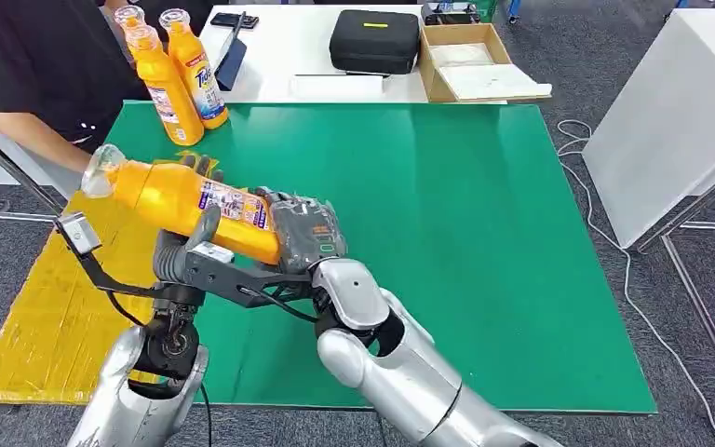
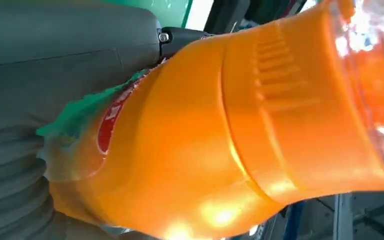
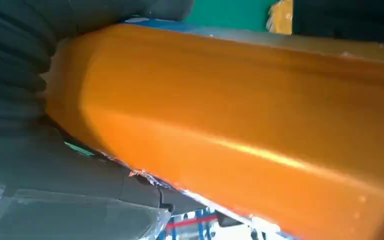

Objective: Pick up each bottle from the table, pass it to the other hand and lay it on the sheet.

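The orange detergent bottle (image 1: 182, 200) lies nearly on its side in the air above the left part of the green table (image 1: 447, 233), its clear cap (image 1: 101, 170) pointing away toward the person's side and its labelled belly facing up. Both hands are on it: the right hand (image 1: 305, 233) clasps the base end, its grey back turned up and its fingers wrapped around the bottle's bottom, while the left hand (image 1: 191, 244) comes up from beneath, thumb curled up the near flank and dark fingertips (image 1: 197, 165) showing over the far edge of the body. In the left wrist view the bottle's shoulder and ribbed neck (image 2: 260, 110) stick out clear of the grey palm; in the right wrist view its long orange flank (image 3: 240, 125) lies tight against the ribbed cover. This reads as the hand-over itself, mid-exchange, with the bottle carried by two grips at once. The yellow sheet (image 1: 47, 326) lies on the left part of the table, below the left arm. Three more bottles (image 1: 179, 70) stand upright at the table's far left corner, beside a person in a dark top (image 1: 37, 65). Next, the left hand's hold must be firm before the right hand opens and backs off, since the bottle is smooth and heavy toward the base; then the left arm can swing out and lower it flat on the sheet.
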